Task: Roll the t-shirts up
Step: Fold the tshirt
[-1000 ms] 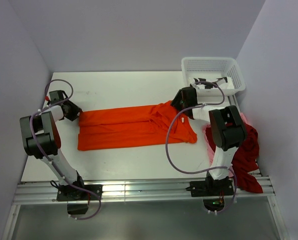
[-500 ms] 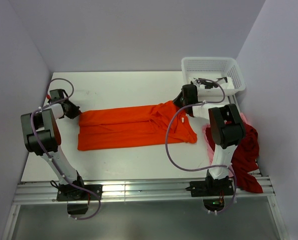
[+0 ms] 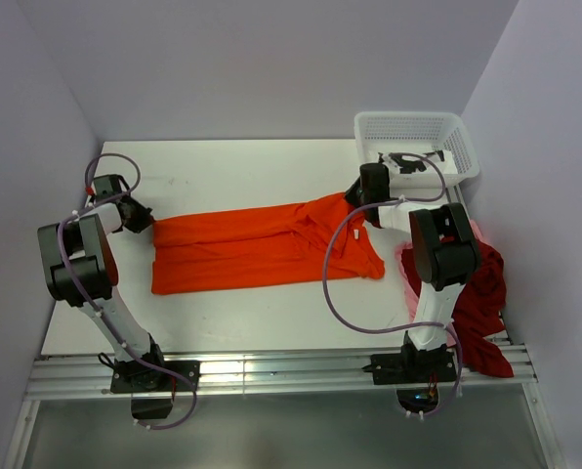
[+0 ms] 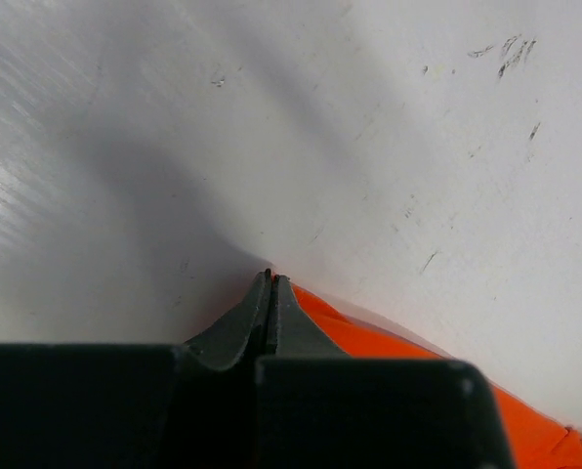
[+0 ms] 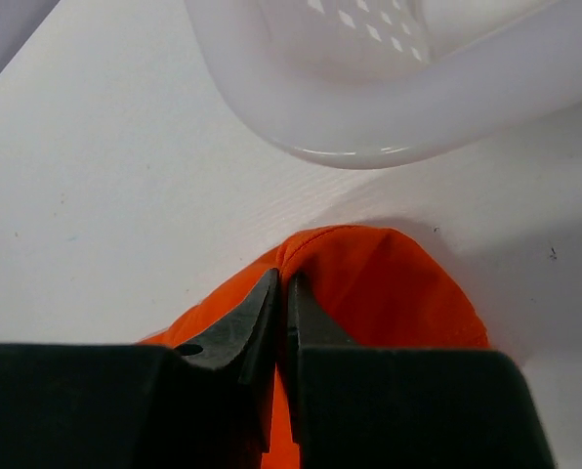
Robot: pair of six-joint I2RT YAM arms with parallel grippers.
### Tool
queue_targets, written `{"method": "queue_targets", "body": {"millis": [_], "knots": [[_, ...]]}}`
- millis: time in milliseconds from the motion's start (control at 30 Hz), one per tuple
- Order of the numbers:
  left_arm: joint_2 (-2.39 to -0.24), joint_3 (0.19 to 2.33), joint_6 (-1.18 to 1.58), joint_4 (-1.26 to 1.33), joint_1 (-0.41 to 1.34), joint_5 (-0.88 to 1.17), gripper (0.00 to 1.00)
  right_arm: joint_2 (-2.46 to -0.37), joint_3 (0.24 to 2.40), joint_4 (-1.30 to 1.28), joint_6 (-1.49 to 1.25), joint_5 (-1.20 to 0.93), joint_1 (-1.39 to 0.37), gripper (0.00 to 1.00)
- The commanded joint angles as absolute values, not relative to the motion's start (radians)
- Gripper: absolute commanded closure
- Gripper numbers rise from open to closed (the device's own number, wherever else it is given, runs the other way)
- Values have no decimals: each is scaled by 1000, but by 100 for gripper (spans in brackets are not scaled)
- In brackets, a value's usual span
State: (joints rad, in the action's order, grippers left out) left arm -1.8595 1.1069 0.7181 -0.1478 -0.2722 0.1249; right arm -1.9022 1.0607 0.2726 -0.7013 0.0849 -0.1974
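1. The top external view sits high above and behind the two black arm bases (image 3: 154,374) at its bottom edge, facing down over the whole flat white table (image 3: 242,166) from well back.
2. The left wrist view looks along the left gripper (image 4: 270,280), very near the tabletop; the bright orange cloth t-shirt (image 4: 369,342) shows at lower right.
3. The right wrist view looks along the right gripper (image 5: 282,278), equally near, toward the white plastic mesh basket (image 5: 389,117) at the top.
4. The overhead frame shares the t-shirt's left end with the left wrist view, its right end and the basket with the right.
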Motion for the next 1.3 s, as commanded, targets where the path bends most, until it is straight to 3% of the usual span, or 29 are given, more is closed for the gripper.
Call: {"method": "queue_targets", "body": {"millis": [0,267,367,400,467,500,533,800,967,1167,1267], "knots": [[-1809,1100,710,-144,-281,100,100,-1873,1100,276,-695,156,-181,98],[-1807,1103,712,-146,-282,100,100,-1868,1127,189,-727,207,-160,89],[-1805,1103,709,-147,-282,91,100,-1885,1164,149,-715,177,-153,80],[-1805,1103,709,-149,-281,86,100,-1893,1179,118,-716,170,-147,70],[-1809,1100,709,-146,-281,92,100,-1908,1207,104,-706,117,-138,59],[-1809,1100,709,-143,-281,94,100,-1910,1210,94,-710,103,-127,48],[-1812,1100,709,-140,-282,95,100,-1907,1207,95,-706,91,-123,47],[-1821,1117,701,-164,-279,80,96,-1781,1105,117,-692,60,-118,46],[-1770,1114,709,-183,-279,52,64,-1694,1042,129,-687,5,-120,46],[-1701,1109,719,-216,-279,5,58,-1637,970,163,-676,-89,-120,56],[-1651,1083,738,-216,-269,-49,57,-1660,965,189,-683,-142,-121,67]]}}
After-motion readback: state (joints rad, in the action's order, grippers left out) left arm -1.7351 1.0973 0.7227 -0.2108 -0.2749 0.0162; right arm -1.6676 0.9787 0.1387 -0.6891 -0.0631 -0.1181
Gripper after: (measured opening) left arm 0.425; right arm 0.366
